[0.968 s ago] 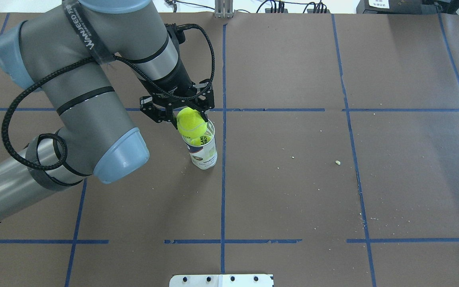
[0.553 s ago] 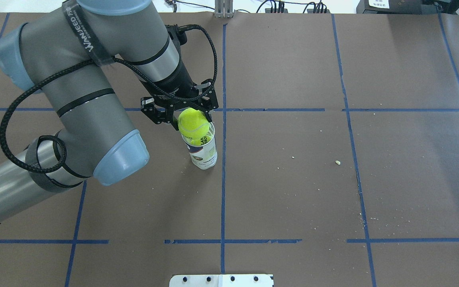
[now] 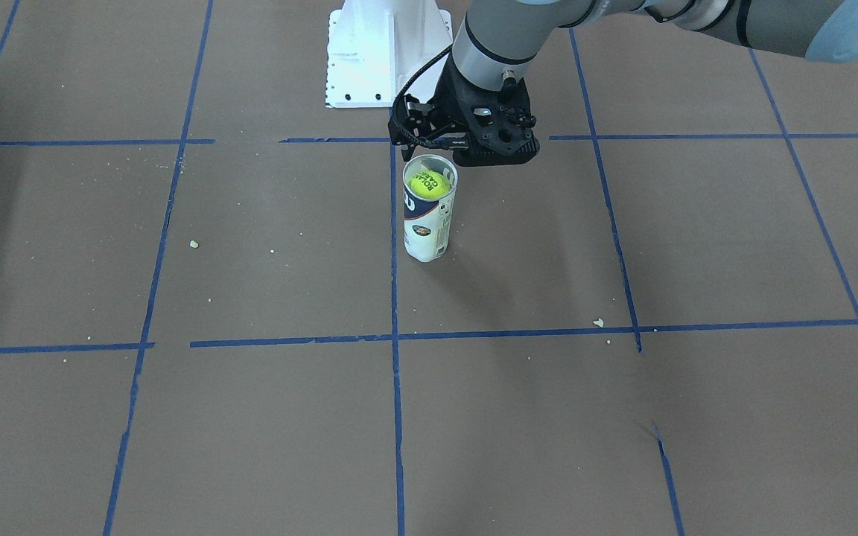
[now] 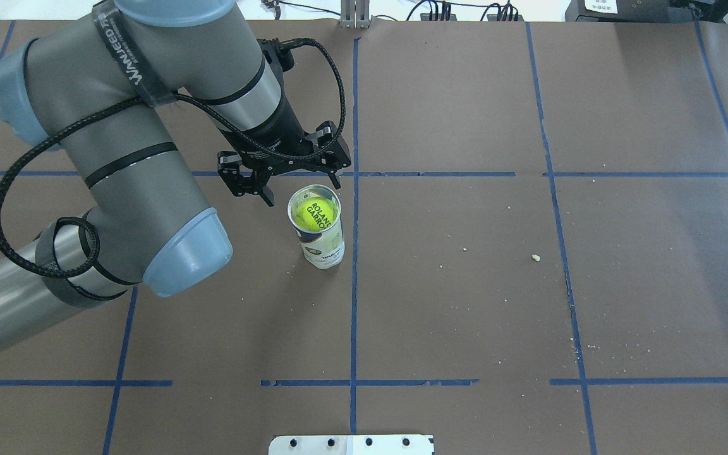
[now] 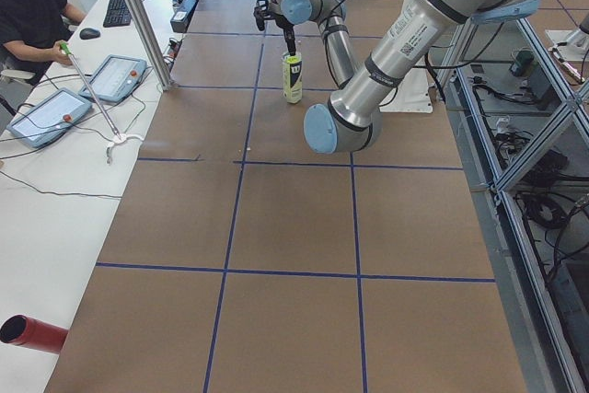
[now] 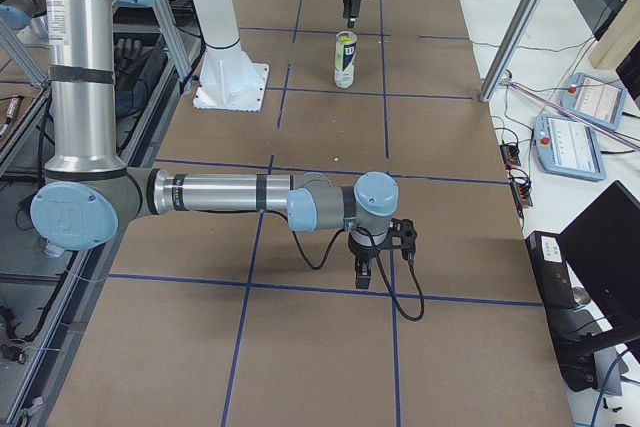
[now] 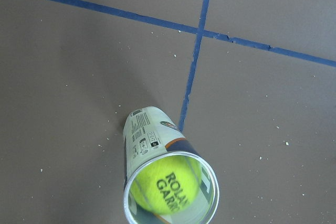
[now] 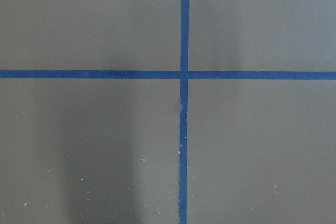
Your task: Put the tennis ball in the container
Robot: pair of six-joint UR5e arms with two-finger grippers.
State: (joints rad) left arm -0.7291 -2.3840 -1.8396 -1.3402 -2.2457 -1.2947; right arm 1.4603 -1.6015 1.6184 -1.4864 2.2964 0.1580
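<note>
The tennis ball (image 4: 315,213) sits inside the top of the container (image 4: 321,243), dark lettering facing up; it also shows as ball (image 3: 429,184) in the tube (image 3: 427,227). The clear tube stands upright on the brown paper. My left gripper (image 4: 303,193) hangs open just above and behind the tube's mouth, with nothing between its fingers. The left wrist view looks down at the ball (image 7: 165,190) within the tube's rim (image 7: 212,179). My right gripper (image 6: 385,269) hovers low over the table far from the tube; it is open.
The white robot base plate (image 3: 388,52) stands behind the tube. Blue tape lines cross the brown paper, with small crumbs (image 4: 535,257) scattered to the right. An operator (image 5: 28,6) sits at a side desk beyond the table's edge.
My left gripper has opened and let go of the ball. The ball has dropped from the rim down into the tube. The gripper has stayed in place.
</note>
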